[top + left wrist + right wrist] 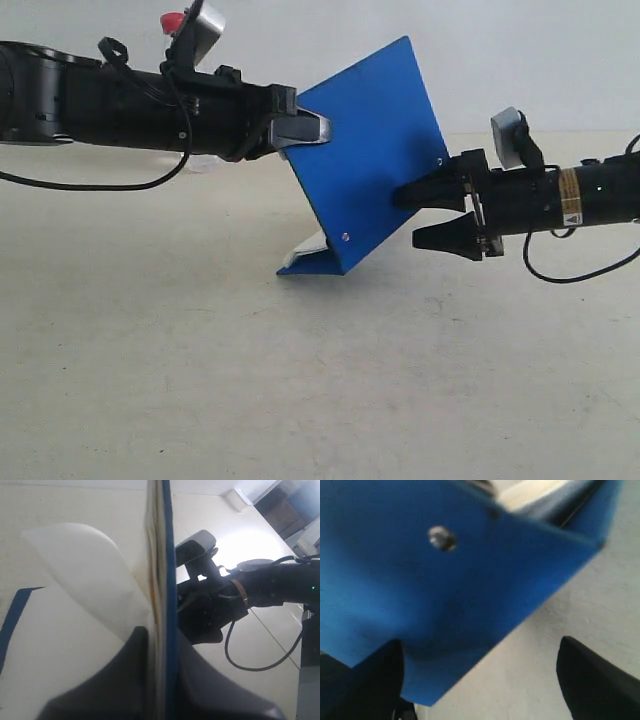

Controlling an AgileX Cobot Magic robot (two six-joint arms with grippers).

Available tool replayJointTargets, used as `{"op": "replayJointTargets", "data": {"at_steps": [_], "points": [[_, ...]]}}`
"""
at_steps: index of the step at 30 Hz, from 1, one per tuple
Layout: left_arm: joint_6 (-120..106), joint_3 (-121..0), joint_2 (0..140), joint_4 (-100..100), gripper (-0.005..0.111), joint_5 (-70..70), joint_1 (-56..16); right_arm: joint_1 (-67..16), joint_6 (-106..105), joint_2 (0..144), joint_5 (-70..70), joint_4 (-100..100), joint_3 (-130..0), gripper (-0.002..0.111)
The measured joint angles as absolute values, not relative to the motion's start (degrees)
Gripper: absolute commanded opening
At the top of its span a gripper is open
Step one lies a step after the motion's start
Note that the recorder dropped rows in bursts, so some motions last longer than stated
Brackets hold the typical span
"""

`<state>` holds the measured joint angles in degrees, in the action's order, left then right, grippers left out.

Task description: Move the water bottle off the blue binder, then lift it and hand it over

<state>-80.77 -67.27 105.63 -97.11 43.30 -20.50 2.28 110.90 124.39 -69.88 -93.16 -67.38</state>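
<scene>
The blue binder point(370, 150) is tilted up steeply, its lower corner resting on the table, and a white page point(305, 250) hangs out at the bottom. My left gripper point(305, 128) is shut on its upper left edge; in the left wrist view the fingers of the left gripper point(162, 680) clamp the binder's cover point(167, 555) and pages. My right gripper point(430, 215) stands open at the binder's right edge. In the right wrist view the binder point(445, 580) fills the space ahead of the right gripper point(480, 680), one corner close to a finger. Of the water bottle only a red cap point(172, 20) and part of the clear base show behind the left arm.
The pale table point(300, 400) stretches out in front of both arms. A silver rivet point(441, 537) shows on the binder's cover. A black cable point(580, 270) hangs under the right arm, and another loops below the left arm.
</scene>
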Motion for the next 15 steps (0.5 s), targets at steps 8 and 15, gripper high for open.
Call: {"op": "replayJointTargets", "data": {"at_steps": [8,15], "points": [[-82.67,-67.27,106.22,-99.12,0.004,41.89,-21.72,-1.04,106.42,128.47,-70.89,-81.56,-67.38,0.075],[-82.49,-67.27,111.95,-100.92,0.004,36.36,-24.98,-3.28,101.39,129.63,-66.29,-82.12,-66.89,0.075]]}}
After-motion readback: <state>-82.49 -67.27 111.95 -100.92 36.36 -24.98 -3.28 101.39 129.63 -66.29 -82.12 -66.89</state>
